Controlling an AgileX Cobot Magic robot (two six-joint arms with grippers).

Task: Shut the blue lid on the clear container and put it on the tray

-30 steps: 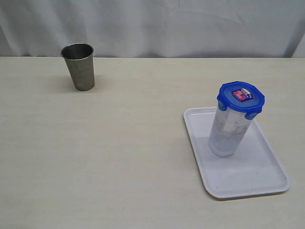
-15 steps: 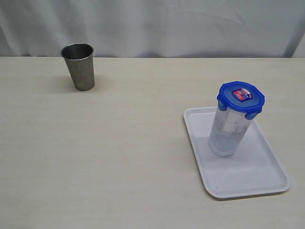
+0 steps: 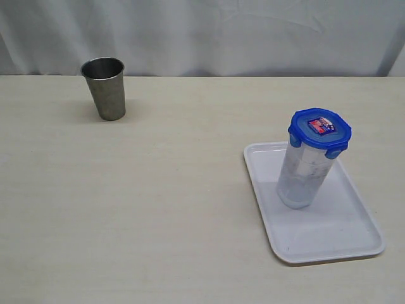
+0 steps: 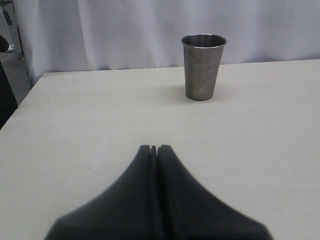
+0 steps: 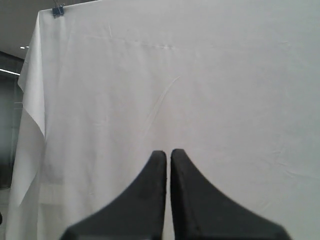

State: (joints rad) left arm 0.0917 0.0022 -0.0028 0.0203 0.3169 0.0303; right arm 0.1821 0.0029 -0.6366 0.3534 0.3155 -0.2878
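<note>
Blue plastic is seen at the top of the clear container [image 3: 302, 177]: the blue lid [image 3: 319, 132] is seated on its rim, the visible snap flaps are folded down against the wall, and a small red, white and blue sticker [image 3: 321, 125] is carried on the lid's top face. The container is stood upright on the white tray [image 3: 329, 237], in the far half of it, with the near half of the tray left bare. The tray is laid flat on the pale desk [image 3: 158, 190], toward the right side of the exterior view. A steel cup [image 3: 104, 87] is stood open end up on the desk at the far left, well apart from the tray, and nothing can be made out inside it. A white cloth [image 3: 202, 31] is hung behind the desk. Neither arm is shown in the exterior view. In the left wrist view, the left fingers [image 4: 145, 165] are pressed together with nothing between them; they are held above the desk and pointed toward the steel cup [image 4: 202, 65], well short of it. In the right wrist view, the right fingers [image 5: 155, 170] are likewise brought together on nothing, with only a thin line showing between them, and are faced toward the white cloth [image 5: 200, 75].
</note>
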